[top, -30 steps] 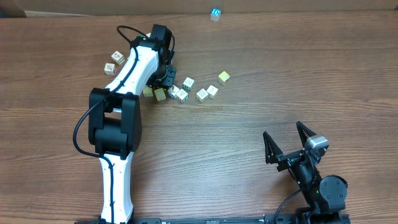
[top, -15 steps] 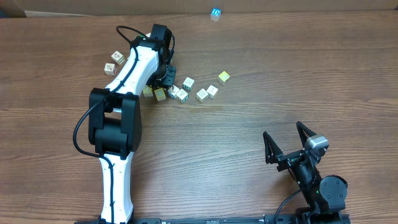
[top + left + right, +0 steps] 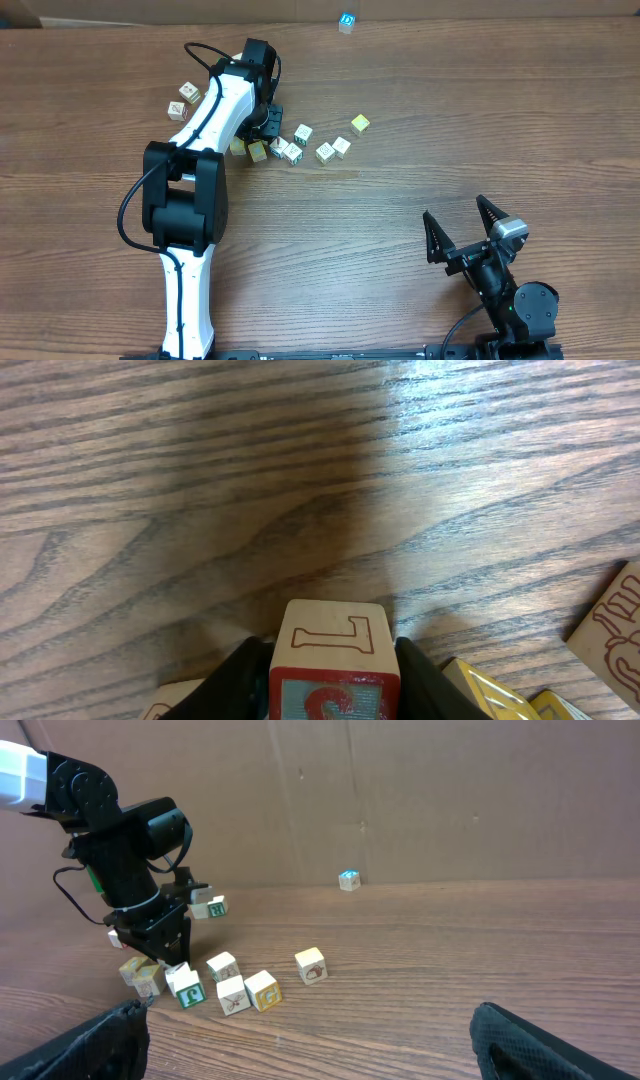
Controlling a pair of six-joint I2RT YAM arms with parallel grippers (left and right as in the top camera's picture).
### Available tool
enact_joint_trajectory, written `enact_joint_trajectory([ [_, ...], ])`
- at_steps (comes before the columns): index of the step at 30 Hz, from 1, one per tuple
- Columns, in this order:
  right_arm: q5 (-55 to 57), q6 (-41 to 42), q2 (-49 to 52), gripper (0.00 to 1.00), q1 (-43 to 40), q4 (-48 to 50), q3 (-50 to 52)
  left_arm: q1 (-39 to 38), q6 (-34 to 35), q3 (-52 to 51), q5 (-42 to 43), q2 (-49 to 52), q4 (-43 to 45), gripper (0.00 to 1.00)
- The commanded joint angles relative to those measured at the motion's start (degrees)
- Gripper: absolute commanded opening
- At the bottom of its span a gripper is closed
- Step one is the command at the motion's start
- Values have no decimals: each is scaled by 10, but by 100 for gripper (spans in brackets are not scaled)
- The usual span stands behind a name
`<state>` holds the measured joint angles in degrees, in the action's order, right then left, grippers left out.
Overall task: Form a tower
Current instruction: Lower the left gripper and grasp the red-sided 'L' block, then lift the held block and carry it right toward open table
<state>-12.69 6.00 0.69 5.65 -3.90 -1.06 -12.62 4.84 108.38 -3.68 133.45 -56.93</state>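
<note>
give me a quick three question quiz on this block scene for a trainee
1. True or false: the left tool is shut on a small wooden cube with a red letter L.
2. Which tool stands open and empty? A the left tool, B the right tool.
3. Fill in: the small blue-marked wooden cube lies ___ from the cluster of pale wooden cubes.
Key: 1 true; 2 B; 3 apart.

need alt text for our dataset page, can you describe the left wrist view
A wooden alphabet cube with a red-outlined L on top is clamped between the two dark fingers of the left gripper at the bottom centre. The brown wood-grain table fills the rest, with parts of other letter cubes at the lower right.
</note>
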Motion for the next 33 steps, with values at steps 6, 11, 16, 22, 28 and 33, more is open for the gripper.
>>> enact_joint_trajectory([
  [6,0,1,-5,100,-3,3,6,6,-6,13,1,4,12,33],
  [11,0,1,-5,100,-3,3,6,6,-6,13,1,4,12,29],
  [16,0,1,-5,100,-3,3,6,7,-6,24,1,-6,-1,17],
  [22,0,1,-5,100,-3,3,6,7,-6,74,1,-47,-35,17],
  [28,0,1,-5,100,-3,3,6,7,31,104,3,-119,-89,18],
  [33,0,1,-5,100,-3,3,6,5,83,104,22,-176,-142,18],
])
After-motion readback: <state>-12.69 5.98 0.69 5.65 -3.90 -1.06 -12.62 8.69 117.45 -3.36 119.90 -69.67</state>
